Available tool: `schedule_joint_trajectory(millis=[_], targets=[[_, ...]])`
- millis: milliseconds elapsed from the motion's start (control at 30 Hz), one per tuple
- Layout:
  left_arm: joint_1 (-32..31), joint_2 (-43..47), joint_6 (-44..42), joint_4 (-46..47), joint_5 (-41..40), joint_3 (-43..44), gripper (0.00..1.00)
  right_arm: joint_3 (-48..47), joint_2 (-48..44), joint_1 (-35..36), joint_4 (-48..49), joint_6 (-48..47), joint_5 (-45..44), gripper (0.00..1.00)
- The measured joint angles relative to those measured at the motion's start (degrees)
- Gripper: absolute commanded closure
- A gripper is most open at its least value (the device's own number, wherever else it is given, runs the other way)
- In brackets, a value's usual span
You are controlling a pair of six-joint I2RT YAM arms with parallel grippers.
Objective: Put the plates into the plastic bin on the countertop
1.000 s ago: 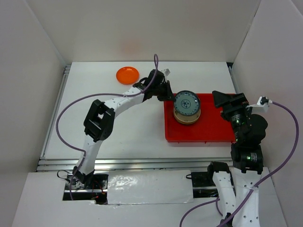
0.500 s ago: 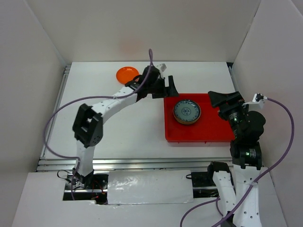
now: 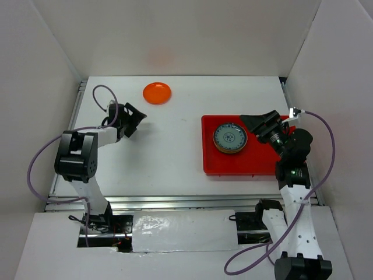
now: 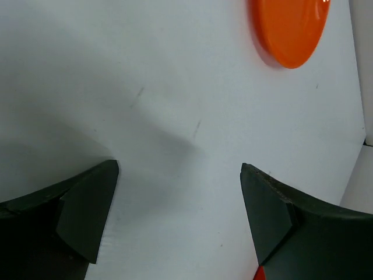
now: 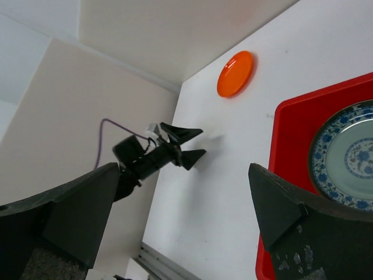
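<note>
Left end effector (image 3: 132, 119) hangs over the left part of the worktop (image 3: 175, 157), its jaws spread wide with nothing between them. In the left wrist view only bare white surface lies between the two fingertips. The orange plate (image 3: 157, 92) sits flat near the far edge, ahead of that end effector and a little to its right, well apart from it and untouched.

The right end effector (image 3: 257, 125) is likewise spread open and empty. It is held over the right half of the red bin (image 3: 245, 170), high up and well clear of the blue-patterned plate (image 3: 229, 137). That plate lies inside the bin toward its left end. A tan rim showing under it suggests it tops a stack, though how many plates lie beneath cannot be told.

Judging from this, the job is near its end. The orange plate is the only one visible outside the bin, and the step in hand looks like the left arm's approach to it.

The next move calls for lining the open jaws up with the near rim of the orange plate. They would then have to come down low enough to catch its thin, shallow edge. With so flat a dish on a smooth surface, it may slide away or slip out if the jaws close too high.
</note>
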State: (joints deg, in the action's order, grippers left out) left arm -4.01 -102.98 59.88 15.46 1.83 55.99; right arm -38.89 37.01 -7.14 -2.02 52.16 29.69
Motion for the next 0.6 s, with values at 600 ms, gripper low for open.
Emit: schedule_joint_trajectory(millis=[600], targets=[[5.4, -31.2, 9.5, 11.2, 10.8, 32.3, 0.09, 0.3, 5.2, 0.2, 6.9, 0.3, 6.2, 0.00]])
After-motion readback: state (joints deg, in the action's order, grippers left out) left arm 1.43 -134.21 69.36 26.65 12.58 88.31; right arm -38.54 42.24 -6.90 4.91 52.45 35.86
